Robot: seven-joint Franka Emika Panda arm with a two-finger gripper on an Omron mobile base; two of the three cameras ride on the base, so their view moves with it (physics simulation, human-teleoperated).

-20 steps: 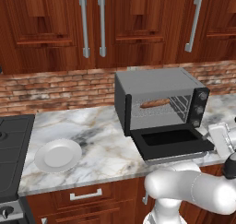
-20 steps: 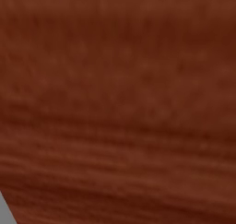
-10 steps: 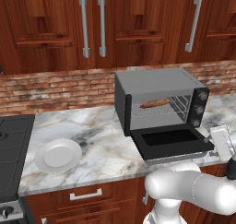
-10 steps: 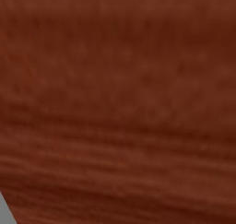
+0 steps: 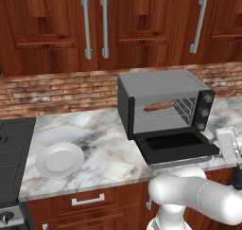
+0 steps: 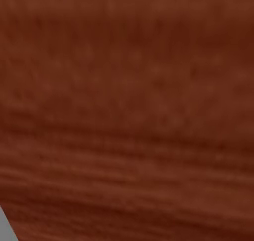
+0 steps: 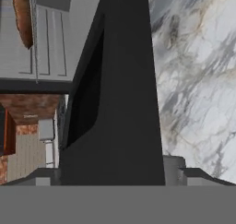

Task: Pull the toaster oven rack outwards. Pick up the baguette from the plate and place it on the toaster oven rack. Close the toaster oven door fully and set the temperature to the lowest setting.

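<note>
The toaster oven (image 5: 163, 89) stands on the marble counter with its door (image 5: 176, 146) folded down flat. Inside, the baguette (image 5: 158, 105) lies on the rack (image 5: 165, 114). The white plate (image 5: 59, 159) sits bare at the counter's left. My gripper (image 5: 222, 145) hovers at the door's right end, open. In the hand view the dark door (image 7: 122, 85) runs up between my two fingertips (image 7: 42, 177), and my gripper (image 7: 115, 177) holds nothing. The baguette (image 7: 23, 15) and rack (image 7: 48, 45) show at that view's upper left.
A column of knobs (image 5: 204, 111) runs down the oven's right front. A black stove (image 5: 12, 153) borders the counter's left end. Wooden cupboards with bar handles (image 5: 105, 25) hang above. Brown wood (image 6: 127, 111) stands close before the right base camera.
My hand has sunk a little, close beside the right end of the open door. The oven, baguette and plate have not moved.
</note>
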